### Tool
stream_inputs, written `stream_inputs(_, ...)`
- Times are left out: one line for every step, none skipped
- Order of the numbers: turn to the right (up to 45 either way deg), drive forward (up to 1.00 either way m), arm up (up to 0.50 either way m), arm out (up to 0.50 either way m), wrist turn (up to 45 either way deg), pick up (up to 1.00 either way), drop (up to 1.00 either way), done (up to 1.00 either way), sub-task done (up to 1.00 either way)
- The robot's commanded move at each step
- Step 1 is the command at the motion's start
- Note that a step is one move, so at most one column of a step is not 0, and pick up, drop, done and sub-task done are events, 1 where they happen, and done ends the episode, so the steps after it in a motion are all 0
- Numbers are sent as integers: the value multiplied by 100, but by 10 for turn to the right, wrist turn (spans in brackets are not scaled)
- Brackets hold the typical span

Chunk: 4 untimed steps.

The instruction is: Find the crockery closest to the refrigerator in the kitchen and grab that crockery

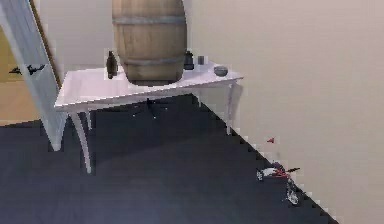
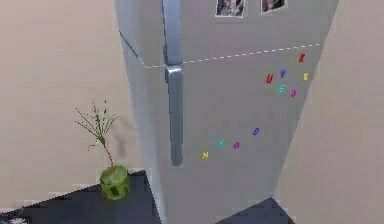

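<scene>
Table [image 1: 100, 92]: white, with curved legs, standing on a dark floor [image 1: 170, 175] against a beige wall [image 1: 300, 70] in the forward view.
Barrel [image 1: 150, 40]: large, wooden and upright on the middle of the table; its top runs past the upper edge.
Bowl [image 1: 220, 71]: small and grey, on the tabletop near the table's right end, apart from the barrel and close to the wall. It is the plainest piece of crockery to be seen.
Cup [image 1: 201, 60]: a small pale shape on the tabletop between the bowl and the barrel, too small to tell more.
Dark bottle [image 1: 110, 64]: upright on the table, just beside the barrel's left side.
Second bottle [image 1: 188, 61]: dark and upright, just beside the barrel's right side, near the cup.
Door [image 1: 35, 70]: white, at the forward view's left edge, beside the table's left end.
Small tricycle [image 1: 280, 175]: red and white, on the floor near the wall, well to the right of the table.
Refrigerator [image 2: 230, 110]: tall and grey in the arm side view, with a long upright handle [image 2: 176, 110].
Letter magnets [image 2: 283, 82]: coloured, scattered on the refrigerator's front.
Photos [image 2: 231, 7]: two, at the top of the refrigerator.
Plant [image 2: 100, 130]: thin and leafy, in a green pot [image 2: 114, 181] on the floor just left of the refrigerator.
Gripper: whether it grips anything cannot be told.
</scene>
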Motion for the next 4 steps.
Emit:
stream_inputs(0, 100, 0, 0, 0, 0, 0, 0, 0)
stream_inputs(-60, 0, 0, 0, 0, 0, 0, 0, 0)
stream_inputs(0, 15, 0, 0, 0, 0, 0, 0, 0)
stream_inputs(-450, 0, 0, 0, 0, 0, 0, 0, 0)
